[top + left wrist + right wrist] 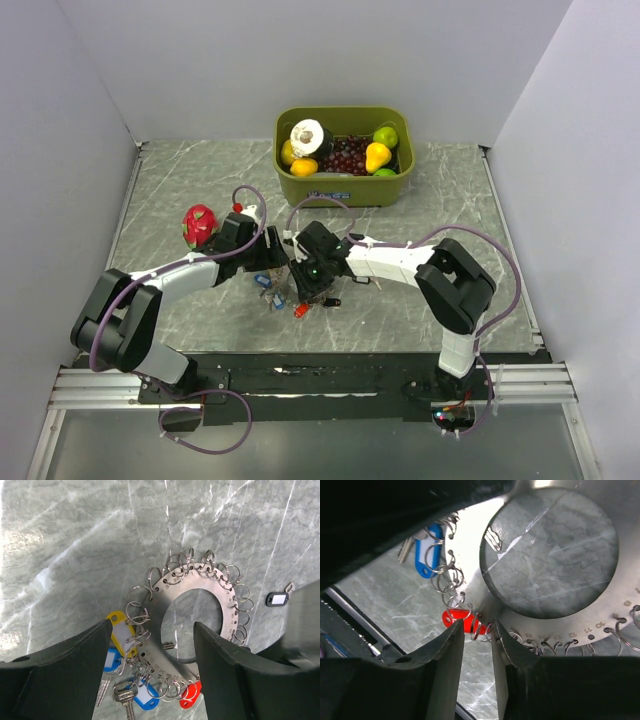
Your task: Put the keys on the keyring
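**Keyring job: right fingers down at the red tag, black tag not on yet**

You're mid-threading by the look of it. The keyring (pixel 192 580), a flat metal disc edged with little split rings (pixel 239 592), lies on the marble table (pixel 75 540) between your two arms. The yellow tag (pixel 120 625), blue tag (pixel 145 700) and red tag (pixel 460 621) look hooked onto its rim. A black tag (pixel 277 599) lies loose, well off to one side.

Your right gripper (pixel 477 626) points steeply down at the rim. Its fingers are narrow, with the red tag's split ring right at their mouth, but you can't tell if they actually pinch it. Your left gripper (pixel 152 626) hovers low over the disc, fingers wide, holding nothing. Both arms reach inward and meet mid-table.

Next move, I'd guess: settle the red one, then go for the black tag. That needs a fine pinch and a steady disc.
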Robot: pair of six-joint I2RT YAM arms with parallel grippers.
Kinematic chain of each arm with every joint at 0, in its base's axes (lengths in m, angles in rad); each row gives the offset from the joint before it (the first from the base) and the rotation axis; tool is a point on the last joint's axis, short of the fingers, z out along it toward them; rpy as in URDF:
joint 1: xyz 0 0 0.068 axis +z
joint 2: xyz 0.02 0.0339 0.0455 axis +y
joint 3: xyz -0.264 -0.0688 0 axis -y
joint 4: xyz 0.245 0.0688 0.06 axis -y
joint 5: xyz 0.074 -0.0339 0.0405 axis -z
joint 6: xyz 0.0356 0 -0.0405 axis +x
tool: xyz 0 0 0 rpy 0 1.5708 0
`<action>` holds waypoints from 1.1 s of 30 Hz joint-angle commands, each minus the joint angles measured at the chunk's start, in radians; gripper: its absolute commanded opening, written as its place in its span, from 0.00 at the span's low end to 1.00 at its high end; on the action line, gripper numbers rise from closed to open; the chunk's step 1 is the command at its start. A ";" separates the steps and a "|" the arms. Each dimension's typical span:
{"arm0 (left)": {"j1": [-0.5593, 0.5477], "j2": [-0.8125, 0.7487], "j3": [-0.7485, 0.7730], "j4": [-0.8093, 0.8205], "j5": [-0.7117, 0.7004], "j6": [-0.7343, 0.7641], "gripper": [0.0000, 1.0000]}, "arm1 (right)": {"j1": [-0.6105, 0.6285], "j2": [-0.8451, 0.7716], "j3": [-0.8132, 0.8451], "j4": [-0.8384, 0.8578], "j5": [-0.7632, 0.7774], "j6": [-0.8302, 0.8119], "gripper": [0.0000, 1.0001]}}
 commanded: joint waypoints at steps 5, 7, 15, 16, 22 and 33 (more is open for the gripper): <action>0.007 -0.033 0.010 -0.006 -0.020 -0.013 0.73 | 0.009 0.014 0.051 -0.020 -0.005 -0.004 0.26; 0.008 -0.033 0.009 -0.006 -0.017 -0.013 0.72 | 0.009 0.010 0.046 -0.016 -0.005 -0.005 0.16; 0.008 -0.034 0.002 -0.006 -0.029 -0.014 0.72 | 0.010 -0.006 0.025 -0.034 0.014 -0.015 0.00; 0.008 -0.034 0.002 -0.006 -0.028 -0.014 0.71 | 0.009 -0.009 0.023 -0.039 0.017 -0.015 0.00; 0.008 -0.045 0.002 -0.029 -0.035 -0.008 0.71 | 0.009 -0.018 0.003 -0.054 0.047 -0.007 0.00; 0.008 -0.036 -0.008 -0.015 -0.026 -0.008 0.70 | 0.004 -0.043 0.029 -0.108 0.152 -0.028 0.00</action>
